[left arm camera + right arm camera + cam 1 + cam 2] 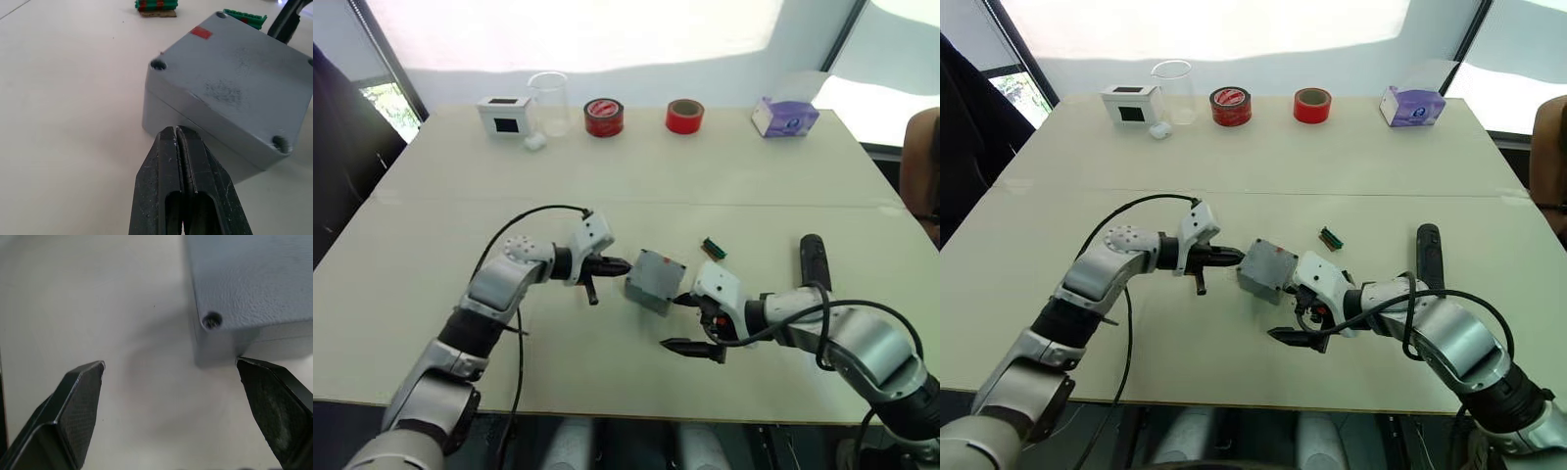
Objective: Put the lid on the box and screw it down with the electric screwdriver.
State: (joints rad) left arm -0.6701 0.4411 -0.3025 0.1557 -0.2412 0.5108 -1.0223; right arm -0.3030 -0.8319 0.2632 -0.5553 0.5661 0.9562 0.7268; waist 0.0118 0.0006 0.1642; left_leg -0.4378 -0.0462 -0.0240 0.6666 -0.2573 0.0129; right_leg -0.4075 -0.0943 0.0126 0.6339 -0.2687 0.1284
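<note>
The grey box (649, 292) stands at the table's middle with the lid (234, 73) sitting on it. A seam runs round its side. The top face shows corner screw holes and a small red mark. My left gripper (622, 264) is shut and empty, its tip (176, 132) just short of the box's left wall. My right gripper (690, 323) is open at the box's near right corner. One of its fingertips (257, 374) is close against that corner and the other hangs over bare table. The black electric screwdriver (814, 259) lies on the table to the right, held by nothing.
A green connector strip (713, 248) lies just behind the box. Along the far edge stand a white box with a black screen (504, 115), a clear beaker (549, 103), two red tape rolls (604, 117) (684, 116) and a purple tissue box (784, 117).
</note>
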